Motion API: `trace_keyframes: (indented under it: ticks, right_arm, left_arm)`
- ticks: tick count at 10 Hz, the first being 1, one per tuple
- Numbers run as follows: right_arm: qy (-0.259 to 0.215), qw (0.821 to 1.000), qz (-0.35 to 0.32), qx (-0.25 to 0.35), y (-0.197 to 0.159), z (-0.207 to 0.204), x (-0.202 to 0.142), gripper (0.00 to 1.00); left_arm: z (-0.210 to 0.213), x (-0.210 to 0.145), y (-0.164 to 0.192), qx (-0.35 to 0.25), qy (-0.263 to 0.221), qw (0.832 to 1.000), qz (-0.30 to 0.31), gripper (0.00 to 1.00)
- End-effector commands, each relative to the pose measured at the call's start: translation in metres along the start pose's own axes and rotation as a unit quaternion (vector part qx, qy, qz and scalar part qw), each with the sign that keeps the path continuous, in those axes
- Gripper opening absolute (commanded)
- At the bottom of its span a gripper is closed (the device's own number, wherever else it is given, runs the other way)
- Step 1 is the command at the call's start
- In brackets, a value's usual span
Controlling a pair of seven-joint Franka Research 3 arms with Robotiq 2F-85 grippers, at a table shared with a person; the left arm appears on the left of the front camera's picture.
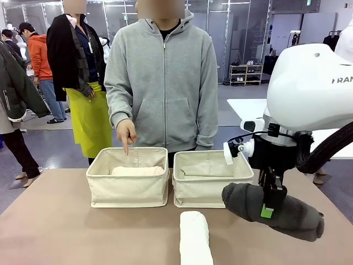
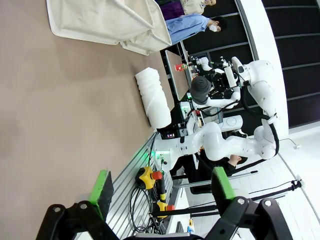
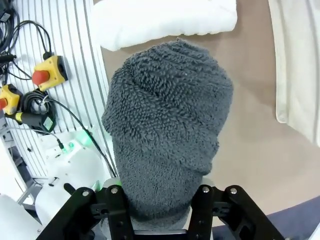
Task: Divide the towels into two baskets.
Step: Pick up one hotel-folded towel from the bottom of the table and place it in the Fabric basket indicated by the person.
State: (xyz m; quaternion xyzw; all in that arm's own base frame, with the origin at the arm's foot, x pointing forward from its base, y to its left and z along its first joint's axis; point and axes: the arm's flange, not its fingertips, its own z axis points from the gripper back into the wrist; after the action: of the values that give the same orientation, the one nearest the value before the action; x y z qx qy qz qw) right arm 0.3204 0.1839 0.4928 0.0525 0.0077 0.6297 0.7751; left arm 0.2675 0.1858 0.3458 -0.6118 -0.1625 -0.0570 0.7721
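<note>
Dark grey towel (image 1: 242, 200), pinched mid-roll in the right claw (image 1: 268, 208), hangs above the bench's near right corner — best carried high over the rim, then lowered lengthwise into the left basket (image 1: 128, 190) the person's hand (image 1: 127, 132) points into.

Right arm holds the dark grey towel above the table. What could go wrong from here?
1. The right pincer clamps the dark grey towel near its middle; the end nearer the baskets could catch the right basket rim.
2. The person's hand points down into the left basket; a release there might strike the finger.
</note>
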Motion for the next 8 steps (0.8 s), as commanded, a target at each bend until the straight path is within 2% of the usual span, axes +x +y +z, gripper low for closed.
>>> trace_keyframes:
  ticks: [1,4,5,6,8]
  right_arm:
    - [-0.008,1.0,-0.026,-0.006,0.001,0.006,0.002,0.2]
    - [-0.008,1.0,-0.026,-0.006,0.001,0.006,0.002,0.2]
    - [-0.003,1.0,-0.01,-0.002,-0.002,0.003,-0.001,0.41]
    - [0.009,1.0,0.018,-0.023,-0.01,0.011,0.02,0.41]
    - [0.049,0.995,0.073,-0.051,-0.035,0.035,0.088,0.41]
  left_arm:
    - [0.002,-0.004,-0.004,-0.005,0.002,1.0,0.004,1.0]
    - [0.002,-0.004,-0.004,-0.005,0.002,1.0,0.004,1.0]
    - [0.002,-0.004,-0.004,-0.005,0.002,1.0,0.004,1.0]
    - [0.002,-0.004,-0.004,-0.005,0.002,1.0,0.004,1.0]
    - [0.002,-0.004,-0.004,-0.005,0.002,1.0,0.004,1.0]
